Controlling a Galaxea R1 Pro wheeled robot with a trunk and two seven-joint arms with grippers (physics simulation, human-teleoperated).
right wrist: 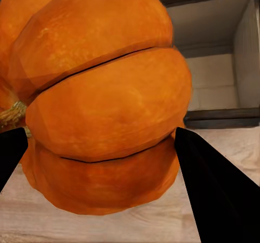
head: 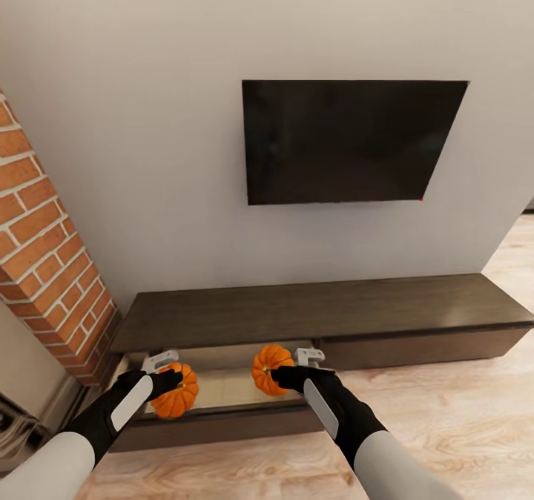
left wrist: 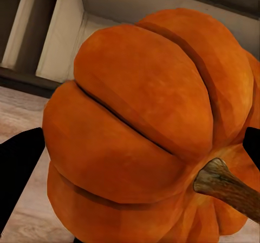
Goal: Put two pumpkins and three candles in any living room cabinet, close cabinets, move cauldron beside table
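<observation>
Each arm carries one pumpkin over the open drawer (head: 222, 389) of the dark cabinet (head: 319, 311) below the wall television (head: 348, 140). The left end effector (head: 169, 383) is clenched round the left pumpkin (head: 175, 390), at about 7 o'clock in the head view; the right end effector (head: 285, 376) grips the right pumpkin (head: 271, 369) near 6 o'clock, just beside the drawer's right end. Both hang above the beige drawer floor, not yet set down. In the wrist views the fingers (right wrist: 214, 191) bear on the ribbed flanks. The pumpkins look rigid, light and smooth-skinned, so a hold across the widest ribs seems safest; the stem (left wrist: 227, 186) looks a poor handle.
</observation>
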